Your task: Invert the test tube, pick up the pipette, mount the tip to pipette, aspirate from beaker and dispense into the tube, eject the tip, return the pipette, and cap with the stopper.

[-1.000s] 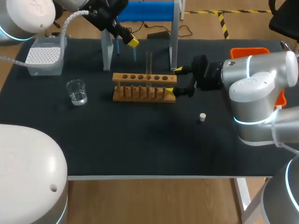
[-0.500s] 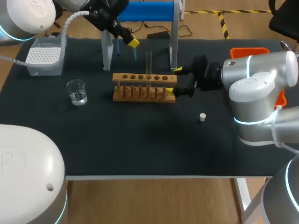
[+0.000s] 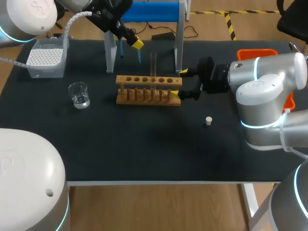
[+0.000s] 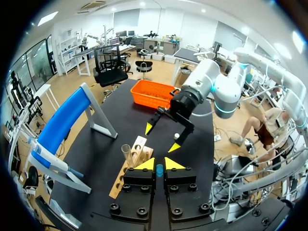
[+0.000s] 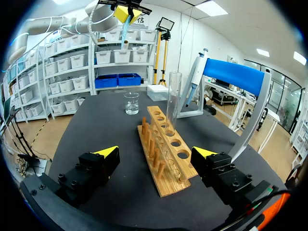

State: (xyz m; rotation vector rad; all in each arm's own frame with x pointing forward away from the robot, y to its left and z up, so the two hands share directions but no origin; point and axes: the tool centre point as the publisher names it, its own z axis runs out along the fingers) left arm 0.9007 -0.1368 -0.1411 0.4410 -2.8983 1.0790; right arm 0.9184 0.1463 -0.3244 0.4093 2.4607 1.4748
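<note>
L gripper [image 4: 158, 165]: clenched on a small blue tip [image 4: 159, 170], up high behind rack [image 3: 149, 80], by stand [image 3: 179, 38].
R gripper [image 5: 155, 153]: released, one finger each side of rack's R end; no contact that I can see.
Tube [image 3: 153, 62]: upright in rack, mouth up, uncapped.
Pipette [image 5: 196, 74]: hanging on stand.
Stopper [image 3: 208, 121]: loose on mat [image 3: 144, 144], near R arm, well apart from rack.
Beaker [image 3: 78, 94]: L side, liquid inside.
Step (my read): R set to take pipette from stand.
Do it well: close square on the pipette's body, gently; keep fingers off tube; L keeps tip plumb, off stand leg.
Surface: dark matte mat; rack unfixed, prob. slides if nudged.
Room: tight behind rack, stand legs just beyond; more space on the stopper side.
</note>
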